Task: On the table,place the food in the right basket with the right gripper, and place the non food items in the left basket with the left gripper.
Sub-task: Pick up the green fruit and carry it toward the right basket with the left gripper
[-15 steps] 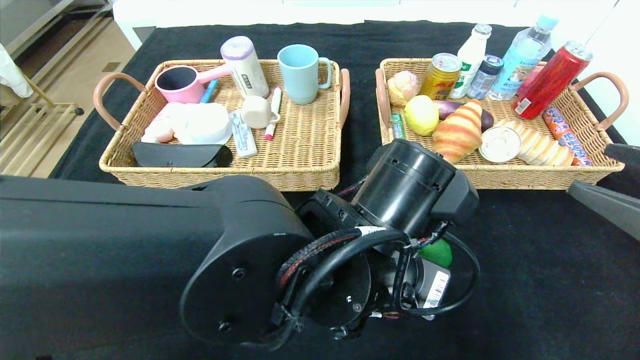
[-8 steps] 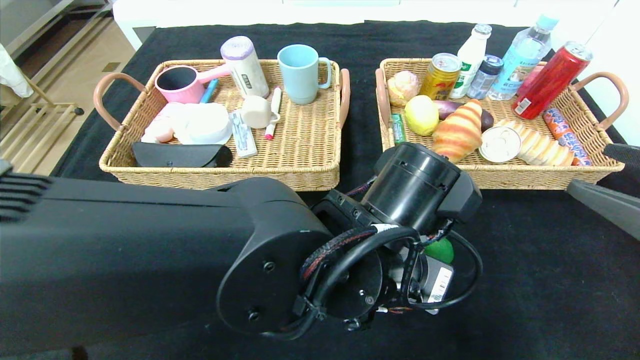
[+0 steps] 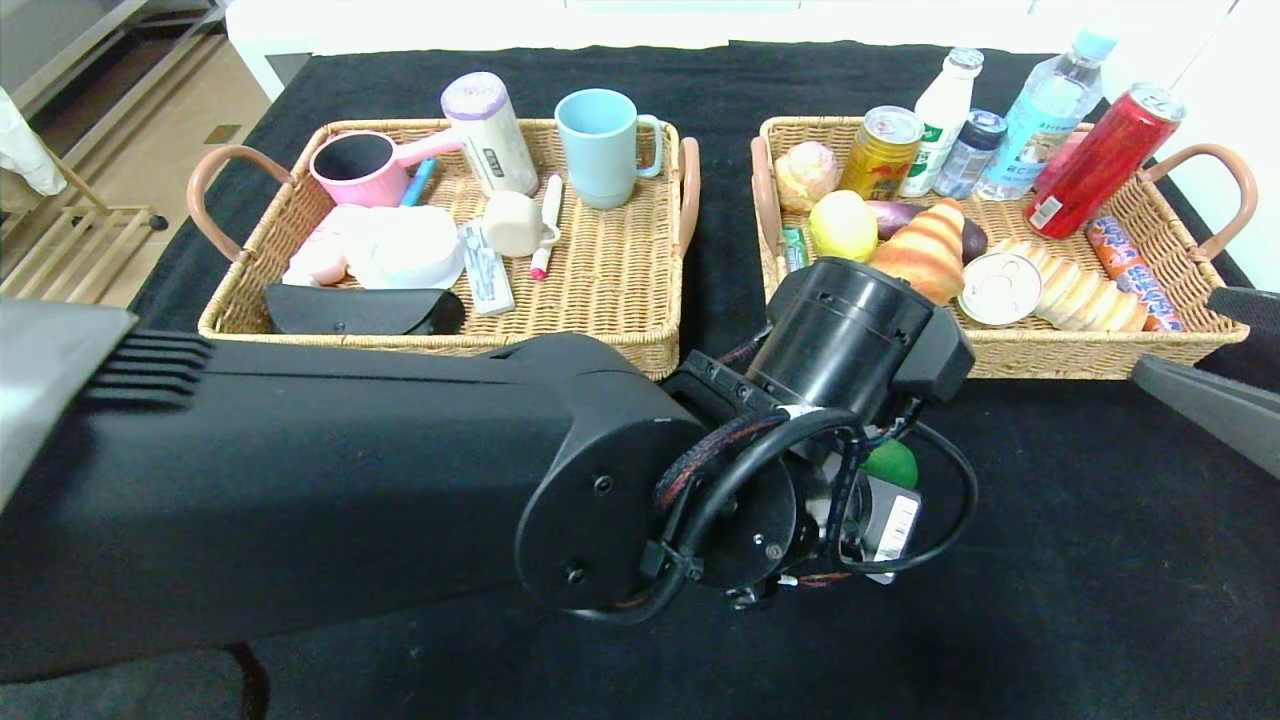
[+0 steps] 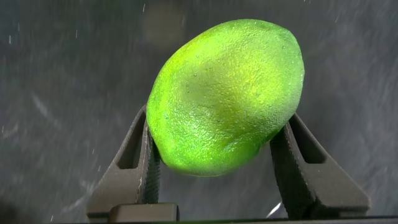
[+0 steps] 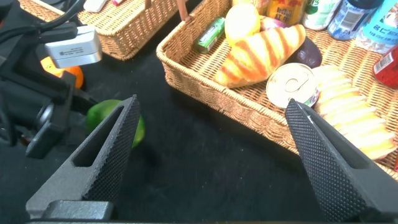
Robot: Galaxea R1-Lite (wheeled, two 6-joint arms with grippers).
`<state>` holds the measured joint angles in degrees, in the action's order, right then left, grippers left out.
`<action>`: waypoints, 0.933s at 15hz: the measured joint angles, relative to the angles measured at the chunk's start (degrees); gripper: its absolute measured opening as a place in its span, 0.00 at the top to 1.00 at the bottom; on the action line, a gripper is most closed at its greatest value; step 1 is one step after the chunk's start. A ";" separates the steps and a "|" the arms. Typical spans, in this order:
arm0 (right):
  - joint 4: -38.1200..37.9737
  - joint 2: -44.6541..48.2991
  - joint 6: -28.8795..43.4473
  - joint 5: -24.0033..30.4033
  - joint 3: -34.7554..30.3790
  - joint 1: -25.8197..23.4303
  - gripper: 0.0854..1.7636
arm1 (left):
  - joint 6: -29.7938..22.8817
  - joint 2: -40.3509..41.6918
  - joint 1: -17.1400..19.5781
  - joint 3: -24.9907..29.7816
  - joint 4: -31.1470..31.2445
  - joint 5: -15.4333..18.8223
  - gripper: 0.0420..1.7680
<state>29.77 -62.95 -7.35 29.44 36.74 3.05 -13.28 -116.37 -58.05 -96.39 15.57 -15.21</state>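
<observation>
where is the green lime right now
The green lime is clamped in the left gripper, above the black table just in front of the right basket.

lime [image 4: 227, 102]: bright green, pebbled skin
left gripper [image 4: 217, 168]: dark grey fingers
right gripper [image 5: 211, 152]: black, dotted texture
baskets [image 3: 620, 345]: tan wicker, brown handles
tablecloth [image 3: 1100, 560]: black
croissant [image 3: 925, 255]: orange with cream stripes
mug [image 3: 600, 145]: pale blue
can [image 3: 1100, 160]: red
lemon [image 3: 843, 225]: yellow
ladle cup [image 3: 355, 165]: pink
</observation>
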 joint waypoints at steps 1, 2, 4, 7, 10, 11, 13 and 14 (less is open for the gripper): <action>0.02 0.02 0.02 0.02 0.09 -0.02 0.03 | -0.02 -0.55 0.04 -0.83 0.00 0.20 0.41; 0.02 0.06 0.00 -0.01 0.13 -0.07 0.03 | -0.06 -1.13 0.04 -1.67 0.02 0.44 0.41; 0.05 0.09 0.05 -0.01 0.16 -0.33 0.03 | -0.15 -2.06 0.11 -2.73 0.00 0.78 0.41; 0.00 0.00 0.05 -0.01 0.20 -0.60 0.03 | -0.26 -2.62 0.21 -2.93 0.06 1.05 0.42; 0.00 -0.27 0.00 -0.01 0.13 -0.55 0.03 | -1.22 -2.79 0.21 -2.45 0.09 1.16 0.42; 0.00 -0.28 0.00 0.00 0.13 -0.52 0.03 | -1.41 -2.82 0.21 -2.45 0.09 1.11 0.42; 0.00 -0.33 -0.02 -0.01 0.09 -0.51 0.03 | -1.46 -2.89 0.23 -2.45 0.09 1.05 0.42; 0.00 -0.33 -0.02 -0.01 0.09 -0.51 0.03 | -1.46 -2.93 0.23 -2.45 0.09 1.00 0.39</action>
<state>29.77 -63.28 -7.38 29.43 36.83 2.54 -14.74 -119.30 -57.82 -98.84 15.65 -14.21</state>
